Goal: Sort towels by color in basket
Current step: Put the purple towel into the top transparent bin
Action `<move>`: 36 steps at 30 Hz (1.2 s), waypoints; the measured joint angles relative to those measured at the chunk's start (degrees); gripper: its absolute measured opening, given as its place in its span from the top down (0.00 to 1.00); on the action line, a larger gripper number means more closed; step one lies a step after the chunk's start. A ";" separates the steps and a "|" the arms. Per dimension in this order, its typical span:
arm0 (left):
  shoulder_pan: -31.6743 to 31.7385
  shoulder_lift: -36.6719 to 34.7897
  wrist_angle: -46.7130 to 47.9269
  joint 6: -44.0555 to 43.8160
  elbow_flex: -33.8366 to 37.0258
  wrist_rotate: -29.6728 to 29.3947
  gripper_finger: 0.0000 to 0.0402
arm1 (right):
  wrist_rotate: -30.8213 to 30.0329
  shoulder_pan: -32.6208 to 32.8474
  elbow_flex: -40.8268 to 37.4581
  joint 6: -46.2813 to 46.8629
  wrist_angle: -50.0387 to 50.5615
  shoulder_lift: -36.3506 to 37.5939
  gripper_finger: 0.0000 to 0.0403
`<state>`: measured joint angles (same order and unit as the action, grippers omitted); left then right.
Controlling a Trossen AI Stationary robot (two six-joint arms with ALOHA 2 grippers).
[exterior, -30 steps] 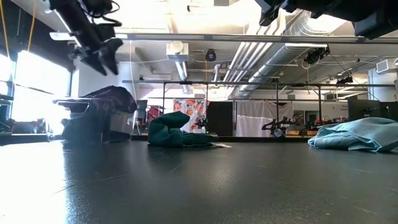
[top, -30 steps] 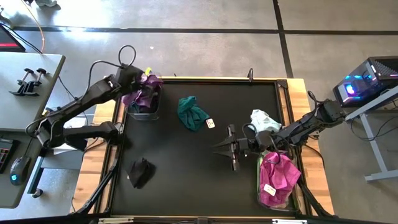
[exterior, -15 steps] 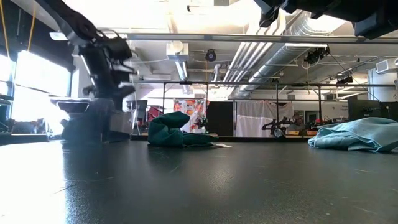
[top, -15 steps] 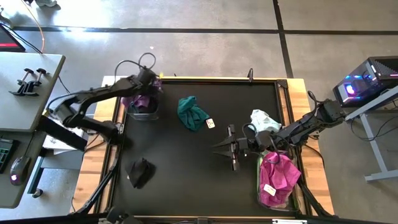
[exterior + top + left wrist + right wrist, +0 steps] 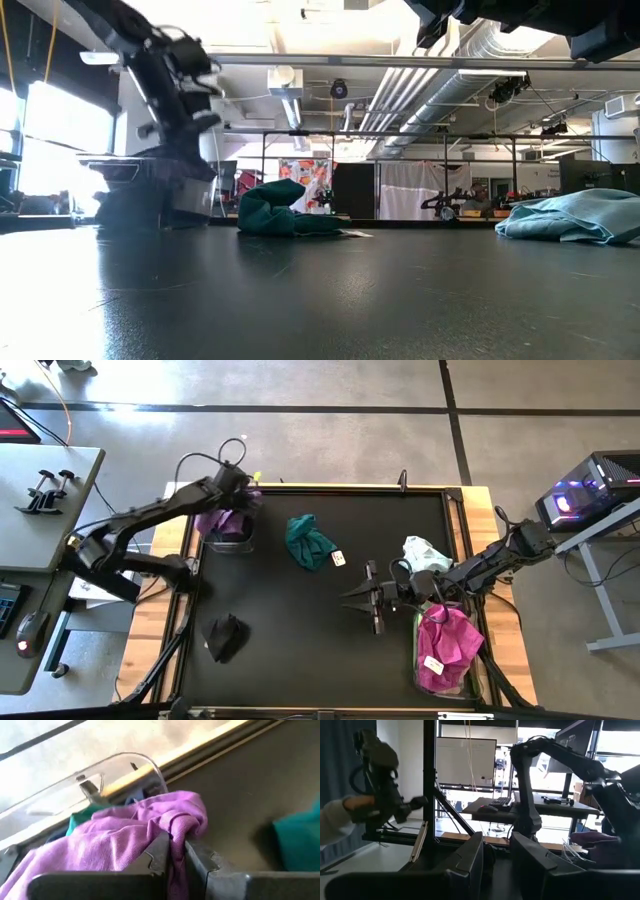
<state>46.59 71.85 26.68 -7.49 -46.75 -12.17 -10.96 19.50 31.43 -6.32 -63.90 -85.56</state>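
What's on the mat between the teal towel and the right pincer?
In the high view, only a small white tag lies beside the teal towel; the rest of the black mat up to the right pincer is bare.

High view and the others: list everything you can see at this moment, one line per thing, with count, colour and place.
purple towel: one, purple, in the clear bin at the mat's far left corner
clear bins: two, see-through, far left and near right of the mat
teal towel: one, teal, loose on the mat right of the far left bin
black towel: one, black, loose on the near left of the mat
mint towel: one, pale mint, loose on the right side
magenta towel: one, magenta, heaped in a bin at the near right
table mat: one, black, covers the table
left gripper: fingers nearly together, pinching a fold of the purple towel
right gripper: hovers mid-mat, holds nothing
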 joint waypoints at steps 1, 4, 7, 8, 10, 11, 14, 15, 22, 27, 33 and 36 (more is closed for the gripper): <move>-0.47 -1.67 2.51 -0.80 -0.63 0.05 0.93 | 0.00 0.01 0.01 -0.03 0.00 0.00 0.77; -1.70 -6.35 11.17 -3.30 -2.64 -0.62 0.93 | 0.00 0.01 0.01 -0.02 0.00 0.00 0.77; -2.75 -10.31 17.94 -7.35 -3.26 -5.92 0.93 | 0.00 -0.01 0.01 -0.03 0.00 0.00 0.77; -2.91 -11.19 19.31 -8.41 -3.25 -7.71 0.94 | 0.00 -0.01 -0.01 -0.05 0.00 0.00 0.77; -2.75 -12.13 20.29 -9.29 -2.56 -9.63 0.95 | 0.00 0.01 -0.01 -0.05 0.00 0.00 0.77; -2.65 -12.19 20.05 -9.40 -1.97 -9.68 0.96 | 0.00 0.01 -0.01 -0.07 0.00 0.00 0.77; -2.61 -11.40 16.61 -9.44 0.79 -7.06 0.98 | 0.00 -0.01 -0.01 -0.10 0.00 0.00 0.77; -2.64 -10.79 14.29 -9.29 2.06 -5.59 0.98 | 0.00 0.00 0.00 -0.10 0.00 0.00 0.77; -2.82 -5.88 -9.88 -6.82 10.17 -3.38 0.96 | 0.00 0.01 -0.01 -0.11 0.24 0.00 0.77; -2.07 -2.68 -22.43 -3.29 10.47 -1.86 0.88 | 0.00 -0.01 0.01 -0.10 0.26 0.00 0.77; 0.33 -1.69 -25.46 -2.84 10.41 2.12 0.69 | 0.04 0.03 -0.01 -0.10 0.28 0.00 0.77; 1.48 -2.23 -23.36 -3.70 9.61 3.81 0.59 | 0.31 0.05 0.01 -0.09 0.28 0.00 0.77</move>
<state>48.07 69.62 3.32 -11.19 -37.14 -8.37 -10.66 19.55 31.44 -6.40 -63.61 -85.56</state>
